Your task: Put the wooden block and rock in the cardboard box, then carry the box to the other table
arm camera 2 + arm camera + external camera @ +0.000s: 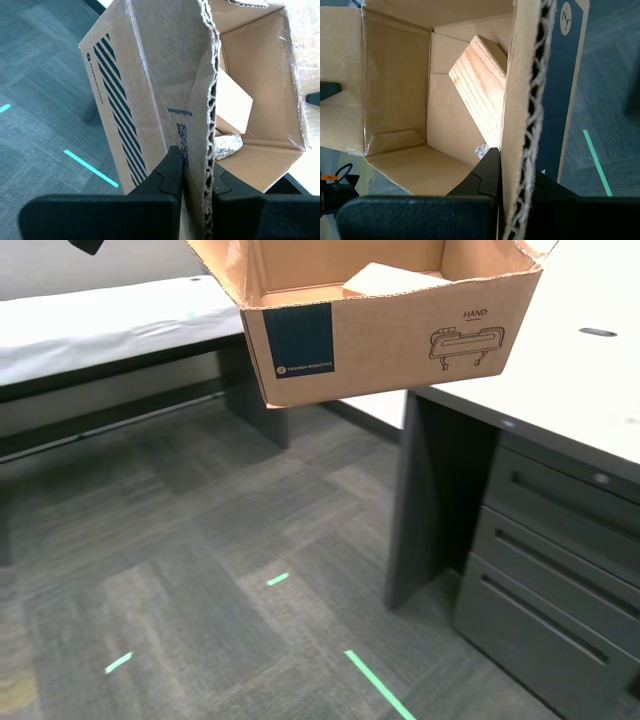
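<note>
The cardboard box [400, 335] hangs in the air above the floor, at the top middle of the exterior view, its navy label and line drawing facing the camera. My second gripper [196, 162] is shut on one corrugated side wall of the cardboard box [145, 75]. My first gripper [517, 165] is shut on another wall of the cardboard box [395, 90]. The wooden block [390, 280] lies tilted inside, and the wrist views show the wooden block [232, 107] [480, 85] leaning against a wall. The small lumpy rock [227, 146] [482, 150] rests on the box floor beside it.
The other table [100, 325], under a white sheet, stands at the back of the exterior view's left. A smooth off-white table [590, 350] with dark drawers [550, 570] fills that view's right. Grey carpet with green tape marks [378, 685] lies below the box.
</note>
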Controlling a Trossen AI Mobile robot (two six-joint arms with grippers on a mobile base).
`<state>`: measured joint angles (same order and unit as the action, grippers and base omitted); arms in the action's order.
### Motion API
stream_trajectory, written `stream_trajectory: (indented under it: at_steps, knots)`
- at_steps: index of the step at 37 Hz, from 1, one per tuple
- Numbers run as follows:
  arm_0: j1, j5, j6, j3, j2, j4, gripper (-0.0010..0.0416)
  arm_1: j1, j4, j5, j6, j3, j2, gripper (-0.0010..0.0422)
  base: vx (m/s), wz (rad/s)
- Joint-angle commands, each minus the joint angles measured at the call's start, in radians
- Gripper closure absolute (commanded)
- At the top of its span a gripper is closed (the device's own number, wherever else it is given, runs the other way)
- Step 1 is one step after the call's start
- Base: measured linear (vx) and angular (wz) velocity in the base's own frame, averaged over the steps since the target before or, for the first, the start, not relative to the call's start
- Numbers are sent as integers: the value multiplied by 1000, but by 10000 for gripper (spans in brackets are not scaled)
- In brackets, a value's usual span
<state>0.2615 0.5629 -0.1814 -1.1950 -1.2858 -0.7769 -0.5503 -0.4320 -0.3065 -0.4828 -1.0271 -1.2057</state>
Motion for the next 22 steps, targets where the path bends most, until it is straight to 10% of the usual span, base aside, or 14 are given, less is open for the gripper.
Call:
stream_trajectory:
  at_steps: [1, 22]
  knots:
    - [1, 12, -2, -2, 1, 11, 406, -2, 11, -15, -4, -2, 1, 413, 69, 210]
    - [1, 11, -3, -2, 0, 14, 406, -2, 63, -19, -8, -2, 1, 413, 72, 70]
